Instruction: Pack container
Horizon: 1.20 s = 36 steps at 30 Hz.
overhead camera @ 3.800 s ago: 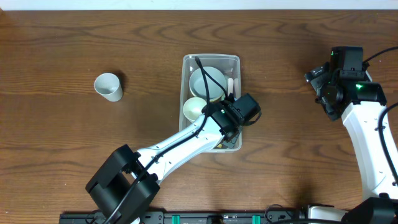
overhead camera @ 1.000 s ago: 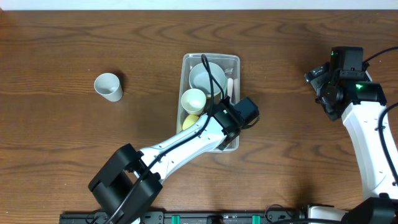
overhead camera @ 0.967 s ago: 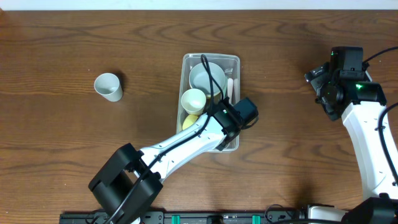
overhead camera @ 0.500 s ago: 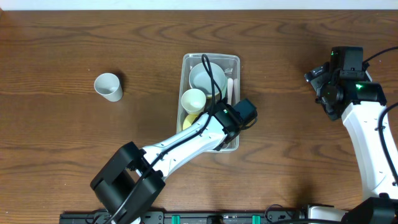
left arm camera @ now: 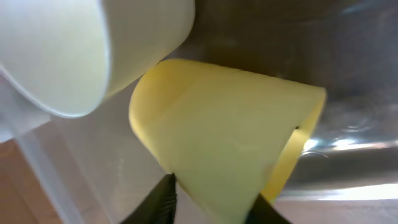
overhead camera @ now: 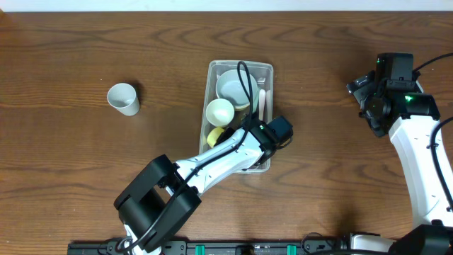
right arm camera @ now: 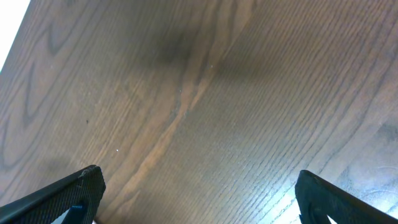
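Observation:
The container (overhead camera: 268, 69) is a clear rectangular tub in the middle of the table. It holds a pale bowl (overhead camera: 232, 86), an upright cream cup (overhead camera: 220, 112), a yellow cup (overhead camera: 214, 134) and a pale pink item (overhead camera: 262, 99). My left gripper (overhead camera: 230, 134) reaches down into the tub's near end. In the left wrist view its fingers (left arm camera: 214, 208) are closing at the lower edge of the yellow cup (left arm camera: 230, 130), which lies on its side next to the cream cup (left arm camera: 68, 50) on the tub's floor (left arm camera: 81, 162). My right gripper (overhead camera: 375, 99) is open and empty over bare table at the right, its fingers (right arm camera: 205, 205) wide apart.
A white cup (overhead camera: 123, 98) stands alone on the wooden table, well left of the tub. My left arm (overhead camera: 205, 159) lies across the tub's near rim. The right arm's base runs down the right edge.
Nearly four seconds ago the cream cup sat lower in the tub by my left gripper; it now stands further up. Over the last second my left fingers have shifted slightly to the left.

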Tool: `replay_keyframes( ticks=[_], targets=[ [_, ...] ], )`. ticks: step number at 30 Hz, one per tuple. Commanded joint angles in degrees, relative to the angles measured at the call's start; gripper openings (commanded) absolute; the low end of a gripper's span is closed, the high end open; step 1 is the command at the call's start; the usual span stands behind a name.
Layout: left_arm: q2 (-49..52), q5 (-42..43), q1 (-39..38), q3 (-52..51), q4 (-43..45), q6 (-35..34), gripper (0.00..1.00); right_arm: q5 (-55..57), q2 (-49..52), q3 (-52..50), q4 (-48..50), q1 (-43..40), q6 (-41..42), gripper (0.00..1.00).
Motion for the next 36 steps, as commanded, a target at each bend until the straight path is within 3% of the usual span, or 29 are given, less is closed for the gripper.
replay_keyframes(
  ticks=[1,7,22,36],
  targets=[
    [2.45,3.06,0.39,-0.55,0.79,0.20,0.21,0.98,0.04,0.02,-0.07,-0.26,0.94,0.99],
    [2.43,3.13,0.39,-0.50,0.76,0.17,0.06,0.98,0.04,0.02,-0.07,-0.24,0.94,0.99],
    [-0.04,4.81,0.42,-0.37,-1.62,-2.03,0.06,1.01,0.04,0.02,-0.07,-0.26,0.94,0.99],
    [-17.53,4.81,0.48,0.37,-3.96,-9.51,0.06,0.98,0.04,0.02,-0.07,-0.24,0.94,0.99]
  ],
)
